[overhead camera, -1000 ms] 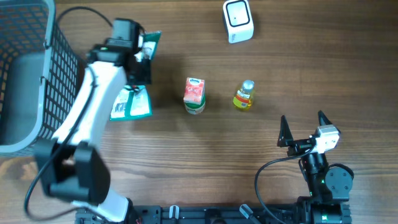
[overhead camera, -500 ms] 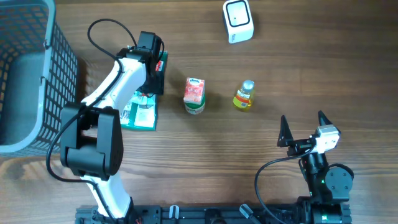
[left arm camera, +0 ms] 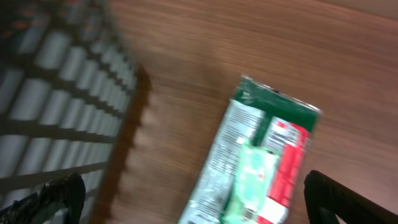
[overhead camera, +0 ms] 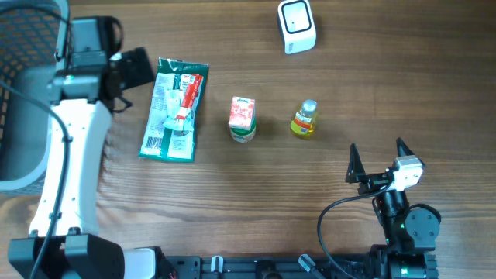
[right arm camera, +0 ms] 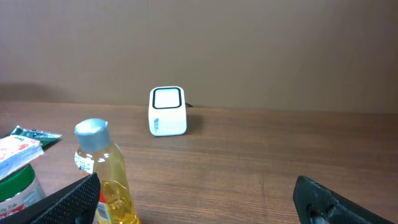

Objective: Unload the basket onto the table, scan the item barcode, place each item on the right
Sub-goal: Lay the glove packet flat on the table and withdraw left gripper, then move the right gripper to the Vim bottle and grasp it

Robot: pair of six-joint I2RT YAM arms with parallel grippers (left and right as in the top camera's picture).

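Note:
The white barcode scanner stands at the back of the table, and the right wrist view shows the scanner straight ahead. A green packet with a red and white label lies flat on the wood at the left, held by nothing. My left gripper is open just left of it, beside the basket. In the blurred left wrist view the packet lies below and between the spread fingers of the left gripper. My right gripper stands open and empty at the front right.
A grey wire basket fills the left edge, close to the left arm. A small red and white carton on a green cup and a yellow bottle with a silver cap stand mid-table. The bottle is near the right gripper's left finger.
My left gripper has opened and let go of the green packet, which now lies flat on the table. The left arm has swung back left towards the basket. The right arm has not moved.

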